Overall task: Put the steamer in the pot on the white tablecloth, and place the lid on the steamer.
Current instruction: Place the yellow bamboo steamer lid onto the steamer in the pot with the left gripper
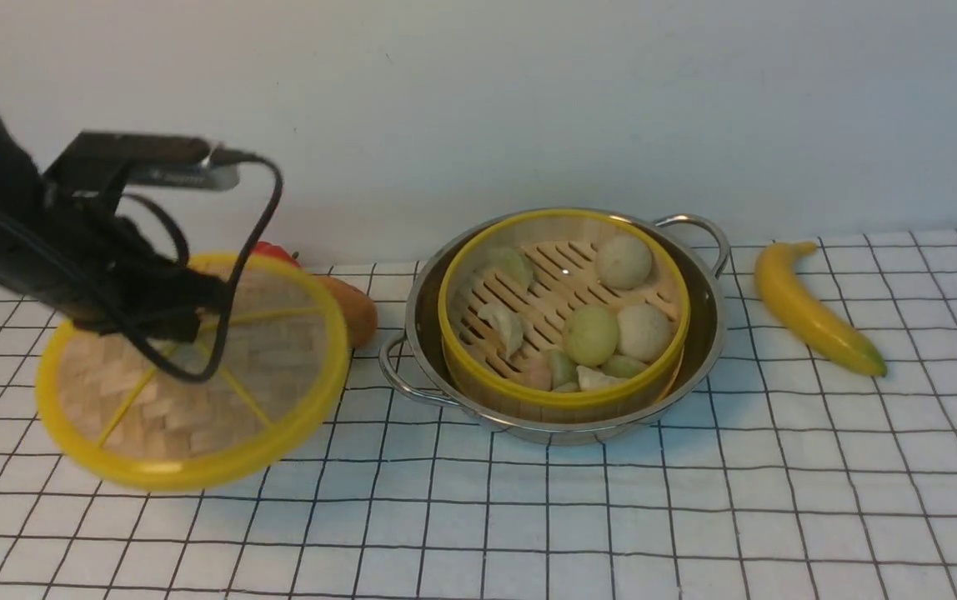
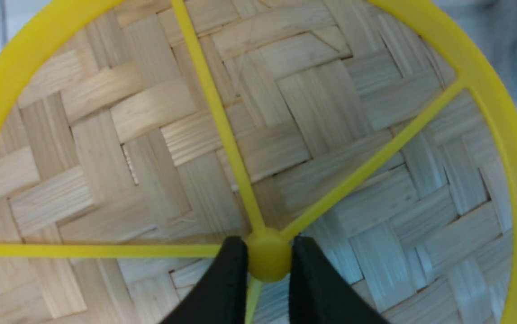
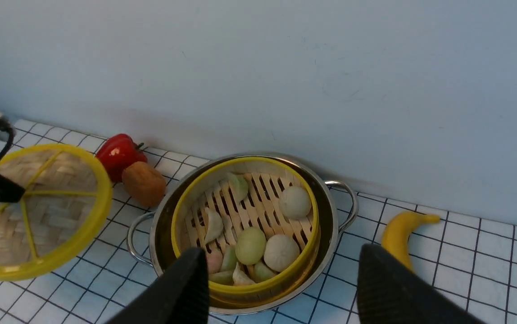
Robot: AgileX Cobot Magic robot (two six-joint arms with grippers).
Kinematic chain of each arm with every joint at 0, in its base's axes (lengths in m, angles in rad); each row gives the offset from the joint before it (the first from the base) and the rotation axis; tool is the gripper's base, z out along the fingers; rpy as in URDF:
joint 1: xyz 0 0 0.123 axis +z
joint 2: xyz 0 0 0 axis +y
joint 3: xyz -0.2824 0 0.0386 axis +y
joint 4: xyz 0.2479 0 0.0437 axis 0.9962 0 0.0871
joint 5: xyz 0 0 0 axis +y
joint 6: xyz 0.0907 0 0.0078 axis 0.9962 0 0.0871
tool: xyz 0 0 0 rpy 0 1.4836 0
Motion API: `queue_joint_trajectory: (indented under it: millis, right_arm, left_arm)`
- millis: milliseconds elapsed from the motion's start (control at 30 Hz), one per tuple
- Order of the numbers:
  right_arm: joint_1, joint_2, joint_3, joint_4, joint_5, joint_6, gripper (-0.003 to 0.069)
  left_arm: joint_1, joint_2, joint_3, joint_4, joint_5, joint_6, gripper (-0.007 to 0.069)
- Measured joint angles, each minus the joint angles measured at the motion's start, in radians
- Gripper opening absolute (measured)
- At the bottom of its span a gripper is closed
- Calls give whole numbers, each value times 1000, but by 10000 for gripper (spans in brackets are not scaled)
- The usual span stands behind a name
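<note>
left gripper [image 2: 268, 256] pinches the lid [image 1: 195, 400] by its hub, 9 o'clock of the pot [image 1: 699, 329]; right gripper [image 3: 283, 254] gapes wide, holding nothing.

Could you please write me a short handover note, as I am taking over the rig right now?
Left gripper: shut on the lid at its centre; the lid is held tilted, to the left of the pot.
Right gripper: open, holding nothing.
Done: the steamer sits in the pot on the tablecloth.
Left to do: carry the lid over and set it on the steamer.
</note>
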Motion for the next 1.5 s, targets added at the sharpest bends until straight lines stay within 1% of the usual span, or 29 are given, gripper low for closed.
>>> queue_joint_trajectory:
  millis: [33, 133, 200, 233, 267, 300, 400, 533, 733, 1033, 1267, 1500]
  right_arm:
    - [0, -5, 0, 0, 0, 4, 439]
    - [0, -19, 1, 1, 0, 7, 439]
    - [0, -22, 1, 4, -1, 9, 439]
    - [0, -26, 1, 10, -1, 13, 439]
    - [0, -26, 1, 13, -1, 13, 439]
    - [0, -27, 1, 17, -1, 22, 439]
    - [0, -27, 1, 23, -1, 36, 439]
    - [0, -27, 1, 26, -1, 41, 439]
    - [0, -27, 1, 26, -1, 54, 439]
    - [0, -29, 1, 26, -2, 55, 439]
    - [0, -29, 1, 26, -2, 55, 439]
    - [0, -29, 1, 26, -2, 58, 439]
  left_arm:
    - [-59, 11, -41, 0, -9, 0, 106]
    - [-176, 62, -143, -2, -53, 0, 106]
    - [-223, 93, -183, -2, -63, 0, 106]
    - [-279, 148, -235, -1, -74, -1, 106]
    - [-285, 148, -242, 1, -75, -1, 106]
    - [-328, 200, -286, 14, -75, -11, 106]
    - [-404, 300, -386, 80, -75, -35, 106]
    - [-467, 404, -491, 158, -74, -46, 106]
    - [-502, 465, -550, 180, -67, -51, 106]
    - [-502, 494, -556, 194, -81, -53, 106]
    - [-502, 503, -557, 200, -150, -53, 106]
    - [-502, 503, -557, 200, -149, -53, 106]
